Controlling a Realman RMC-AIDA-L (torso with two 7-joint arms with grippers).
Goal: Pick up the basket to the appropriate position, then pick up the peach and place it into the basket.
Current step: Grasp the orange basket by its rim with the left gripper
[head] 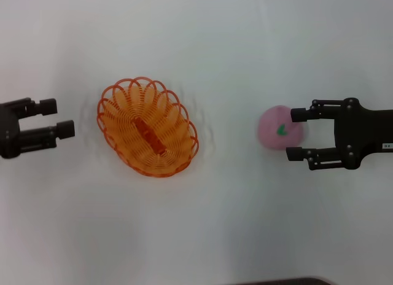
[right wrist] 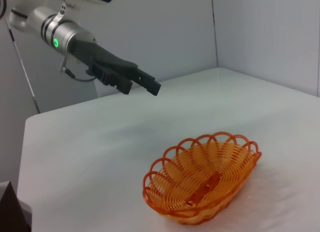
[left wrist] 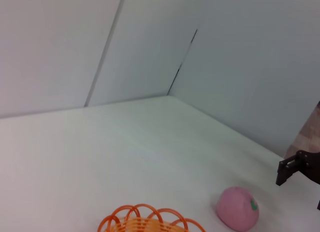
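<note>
Nothing is done yet: the orange basket sits unlifted on the bench, the peach at its three o'clock lies below and in front of the right gripper's released jaws, and the left gripper waits at nine o'clock, jaws released.

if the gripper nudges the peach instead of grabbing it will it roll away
Probably yes: the peach looks round and sits free on the flat white table. It seems soft and fuzzy, so likely light. The right gripper is open above and short of it, fingers not yet around it.
</note>
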